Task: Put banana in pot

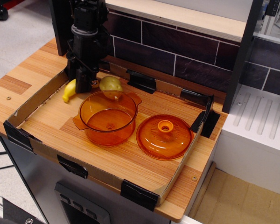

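The bright yellow banana [68, 91] lies at the back left of the tray, left of the orange pot [127, 125]. My gripper [83, 85] is straight down over the banana's right end and covers it, so only the left half of the banana shows. The black fingers hide how the jaws stand, and I cannot tell whether they touch the banana. The pot stands upright and empty in the middle of the tray, just in front of and to the right of the gripper.
A pale yellow-green lumpy fruit [111, 84] sits right of the gripper, against the pot's back rim. The orange lid with a knob [164, 136] lies right of the pot. A low cardboard wall [37, 96] rings the tray. A dark tiled wall stands behind.
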Action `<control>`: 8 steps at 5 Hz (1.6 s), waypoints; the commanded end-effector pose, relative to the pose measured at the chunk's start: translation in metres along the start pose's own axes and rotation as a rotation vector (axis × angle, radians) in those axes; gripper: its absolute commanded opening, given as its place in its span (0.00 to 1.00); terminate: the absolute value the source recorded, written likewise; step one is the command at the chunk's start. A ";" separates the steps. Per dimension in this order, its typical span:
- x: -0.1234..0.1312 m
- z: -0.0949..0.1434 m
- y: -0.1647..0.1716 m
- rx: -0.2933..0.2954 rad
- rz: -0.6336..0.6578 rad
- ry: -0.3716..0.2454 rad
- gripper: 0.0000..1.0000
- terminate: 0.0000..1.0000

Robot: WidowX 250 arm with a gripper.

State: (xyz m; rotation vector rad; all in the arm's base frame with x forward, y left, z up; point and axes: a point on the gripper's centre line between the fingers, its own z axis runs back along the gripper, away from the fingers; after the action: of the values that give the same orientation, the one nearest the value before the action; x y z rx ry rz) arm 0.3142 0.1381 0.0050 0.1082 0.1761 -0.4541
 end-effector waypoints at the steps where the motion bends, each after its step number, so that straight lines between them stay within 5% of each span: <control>1: 0.001 0.031 0.025 0.050 0.177 0.034 0.00 0.00; 2: -0.012 0.059 0.030 0.032 0.262 0.130 0.00 0.00; 3: -0.021 0.094 0.023 0.040 0.298 0.092 0.00 0.00; 4: -0.018 0.113 -0.003 -0.027 0.266 0.048 0.00 0.00; 6: -0.011 0.111 -0.072 -0.089 0.116 0.007 0.00 0.00; 8: 0.000 0.082 -0.095 -0.065 0.077 0.043 0.00 0.00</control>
State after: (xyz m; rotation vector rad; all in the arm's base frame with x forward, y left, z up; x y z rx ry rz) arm 0.2779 0.0403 0.0710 0.0520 0.2619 -0.3707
